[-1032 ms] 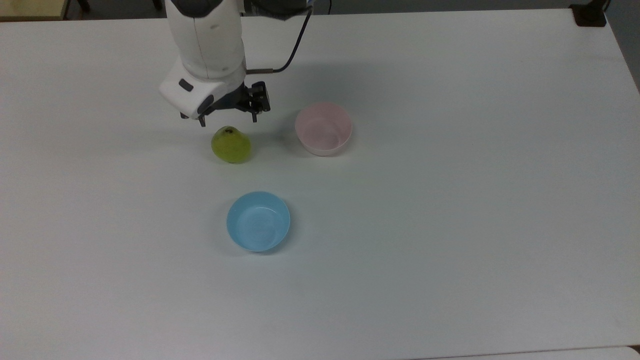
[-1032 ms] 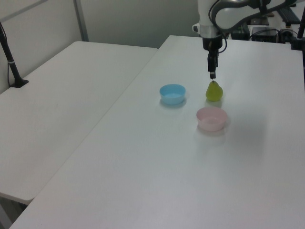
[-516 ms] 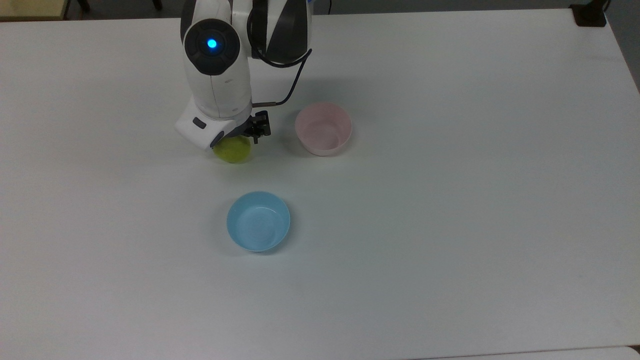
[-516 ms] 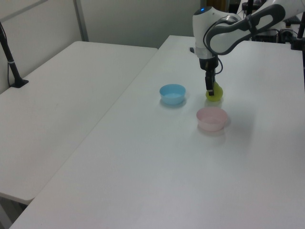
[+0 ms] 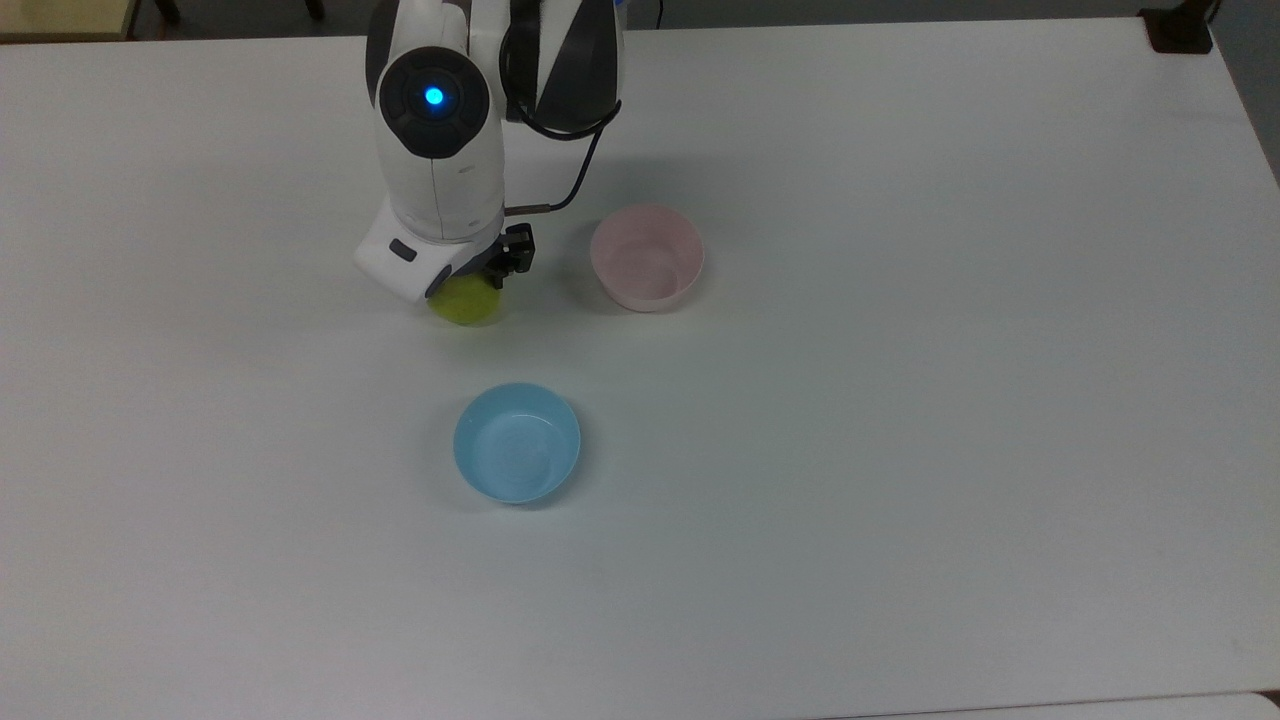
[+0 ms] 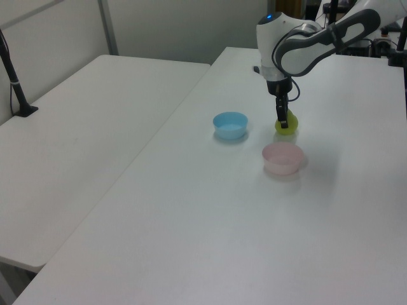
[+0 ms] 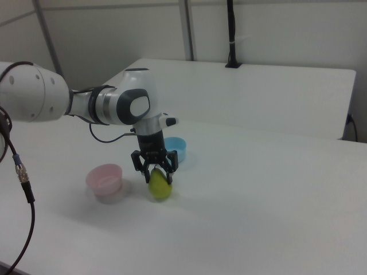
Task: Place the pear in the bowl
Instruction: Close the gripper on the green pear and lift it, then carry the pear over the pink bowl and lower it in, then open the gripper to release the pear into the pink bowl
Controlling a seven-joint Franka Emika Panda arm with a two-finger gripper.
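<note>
The yellow-green pear [image 5: 470, 308] [image 7: 160, 188] stands on the white table, its top hidden under the arm's hand in the top view. My gripper [image 7: 158, 176] [image 6: 282, 122] points straight down over it, closed on it, with one finger on each side of the pear's upper part. The pear [image 6: 290, 123] rests on the table. The pale pink bowl [image 5: 647, 258] [image 6: 282, 157] [image 7: 105, 181] is empty and sits a short way from the pear, toward the top view's right.
A light blue bowl [image 5: 517, 442] [image 6: 229, 124] [image 7: 179, 146] is empty, below the pear in the top view. A black cable [image 5: 585, 170] loops from the arm behind the hand. A second white table [image 6: 76, 133] adjoins on the left view's left.
The gripper came down from above the pear, so its fingers now straddle the fruit. Pear and bowls have not moved.
</note>
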